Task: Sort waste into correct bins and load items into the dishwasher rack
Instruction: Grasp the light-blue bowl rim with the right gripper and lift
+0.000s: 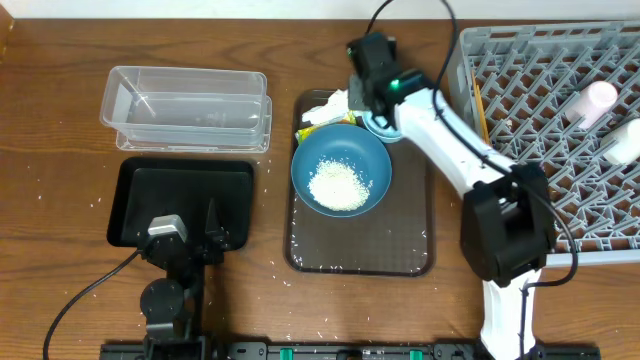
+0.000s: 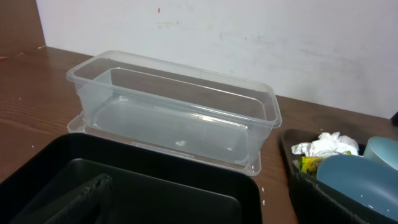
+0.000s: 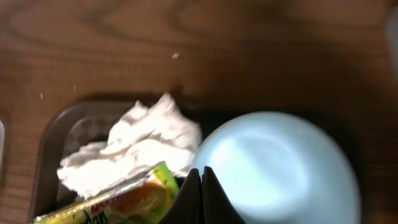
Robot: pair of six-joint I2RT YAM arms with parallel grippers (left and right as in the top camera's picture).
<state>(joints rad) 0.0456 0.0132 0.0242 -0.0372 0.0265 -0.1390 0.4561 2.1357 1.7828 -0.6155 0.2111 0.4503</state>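
Note:
My right gripper (image 3: 201, 182) is shut and empty, its tips low over the brown serving tray between the yellow-green wrapper (image 3: 118, 202) and the small light-blue bowl (image 3: 280, 168). The crumpled white napkin (image 3: 140, 140) lies just behind the wrapper. The large dark-blue bowl (image 1: 341, 172) holds the rice heap (image 1: 337, 185). My left gripper (image 1: 190, 226) is open over the shallow black tray (image 1: 140, 195); both fingers show in the left wrist view (image 2: 87, 198). The clear container (image 1: 185, 105) stands behind it. The pink cup (image 1: 597, 100) and the pale cup (image 1: 625, 146) sit in the grey rack (image 1: 540, 120).
The brown serving tray (image 1: 405, 235) lies between the bins and the rack. Thin wooden chopsticks (image 1: 479, 108) lie along the rack's left edge. Loose rice grains are scattered on the wooden table (image 1: 60, 150) around the trays.

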